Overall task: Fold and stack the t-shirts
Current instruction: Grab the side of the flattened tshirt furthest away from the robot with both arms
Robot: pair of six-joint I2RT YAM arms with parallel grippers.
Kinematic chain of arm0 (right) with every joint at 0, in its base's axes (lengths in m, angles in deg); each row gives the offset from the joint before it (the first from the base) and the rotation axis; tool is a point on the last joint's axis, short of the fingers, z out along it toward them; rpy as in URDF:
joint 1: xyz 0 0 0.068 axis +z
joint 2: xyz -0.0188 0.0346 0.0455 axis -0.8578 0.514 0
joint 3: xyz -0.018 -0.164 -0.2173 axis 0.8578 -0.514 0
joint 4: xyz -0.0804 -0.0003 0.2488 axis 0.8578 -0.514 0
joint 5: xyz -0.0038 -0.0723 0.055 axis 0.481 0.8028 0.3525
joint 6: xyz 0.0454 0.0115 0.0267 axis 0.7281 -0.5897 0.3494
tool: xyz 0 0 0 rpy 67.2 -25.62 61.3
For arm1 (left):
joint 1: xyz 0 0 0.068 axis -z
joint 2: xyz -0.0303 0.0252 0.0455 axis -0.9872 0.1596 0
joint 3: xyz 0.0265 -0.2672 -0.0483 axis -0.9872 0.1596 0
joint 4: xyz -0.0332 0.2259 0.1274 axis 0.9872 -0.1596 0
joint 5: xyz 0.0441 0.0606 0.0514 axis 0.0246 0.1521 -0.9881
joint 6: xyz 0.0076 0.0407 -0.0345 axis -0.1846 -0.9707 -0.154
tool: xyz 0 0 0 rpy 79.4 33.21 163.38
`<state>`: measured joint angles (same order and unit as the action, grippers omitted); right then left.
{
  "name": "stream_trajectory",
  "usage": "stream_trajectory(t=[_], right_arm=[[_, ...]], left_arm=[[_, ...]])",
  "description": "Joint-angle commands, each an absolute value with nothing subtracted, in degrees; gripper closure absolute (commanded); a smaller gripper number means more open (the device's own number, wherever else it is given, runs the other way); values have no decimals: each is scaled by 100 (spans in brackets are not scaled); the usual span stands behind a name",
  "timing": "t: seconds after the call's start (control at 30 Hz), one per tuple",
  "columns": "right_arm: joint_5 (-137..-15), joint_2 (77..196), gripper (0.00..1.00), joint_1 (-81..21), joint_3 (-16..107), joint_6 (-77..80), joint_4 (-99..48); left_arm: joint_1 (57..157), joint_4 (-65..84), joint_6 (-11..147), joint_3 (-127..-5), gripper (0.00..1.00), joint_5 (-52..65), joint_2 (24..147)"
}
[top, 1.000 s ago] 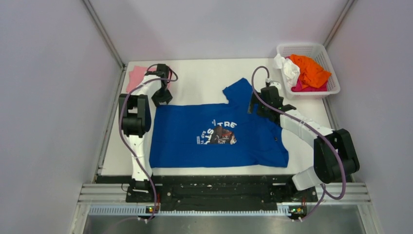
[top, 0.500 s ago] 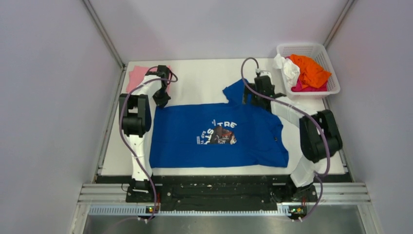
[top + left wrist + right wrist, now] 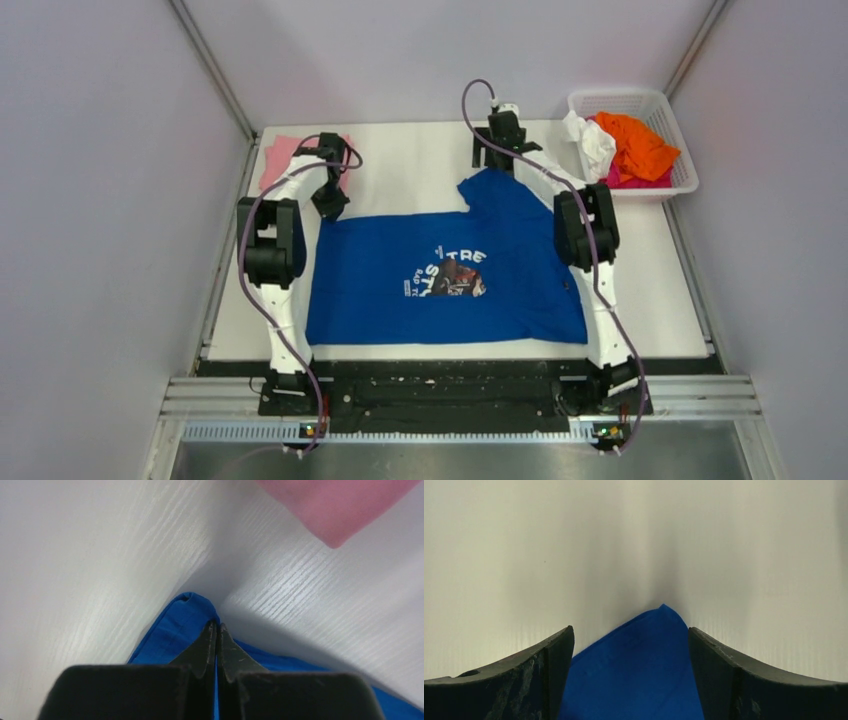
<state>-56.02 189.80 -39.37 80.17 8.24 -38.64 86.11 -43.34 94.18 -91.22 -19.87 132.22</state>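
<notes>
Your left gripper point(image 3: 216, 626) was clenched on the far-left corner of the blue t-shirt point(image 3: 380, 290). Your right gripper point(image 3: 630, 632) stood released, straddling its far sleeve tip.

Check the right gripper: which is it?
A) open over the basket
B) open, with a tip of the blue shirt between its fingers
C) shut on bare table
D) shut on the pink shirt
B: in the right wrist view the right gripper has its jaws wide apart, and the pointed tip of the blue shirt lies between them.
</notes>
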Motion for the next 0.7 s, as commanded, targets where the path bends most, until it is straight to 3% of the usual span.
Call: stream_trajectory(t=[0.0, 0.13, 0.37, 0.43, 0.6, 0.67], right_arm=[[-5284, 19657, 19, -3904, 9088, 799, -4486], [-5228, 19917, 22, -3849, 9291, 793, -4711], [-4900, 19514, 33, -3737, 8439, 895, -4646], [-4815, 19351, 43, -3734, 8112, 993, -4517], [-4837, 19128, 77, -3734, 7838, 1088, -4122], [-4777, 19096, 86, -3736, 7940, 1072, -4080]], left_arm=[[8633, -4182, 9541, -9018, 100, -1826, 12839], [8652, -4154, 9552, -8977, 100, -1798, 12829], [8662, -4068, 9573, -8791, 100, -1740, 12728], [8670, -4065, 9591, -8739, 100, -1733, 12698], [8692, -4003, 9598, -8682, 100, -1695, 12649], [8697, -4009, 9592, -8687, 100, -1693, 12625]])
